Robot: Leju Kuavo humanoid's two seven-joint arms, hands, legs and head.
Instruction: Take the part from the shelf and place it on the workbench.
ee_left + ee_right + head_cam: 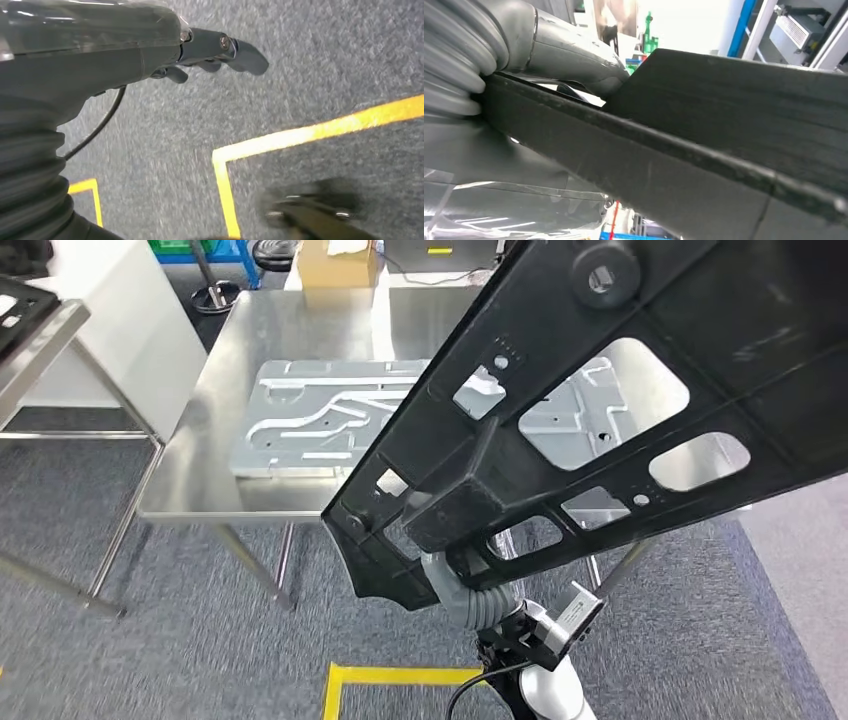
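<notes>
A big black plastic part (620, 400) with several cut-outs hangs tilted in the air, reaching from the lower middle of the head view up to the top right. It covers the right half of the steel workbench (215, 440). My right hand (452, 575) grips the part's lower end from beneath. In the right wrist view the thumb (574, 50) presses on the part's black edge (704, 155). My left hand (215, 52) hangs over the grey carpet with its fingers held out and nothing in them.
A silver stamped metal panel (320, 420) lies on the workbench. Another steel frame (45, 340) and a white cabinet (130, 310) stand to the left. A cardboard box (335, 265) sits beyond the bench. Yellow tape (385, 677) marks the carpet.
</notes>
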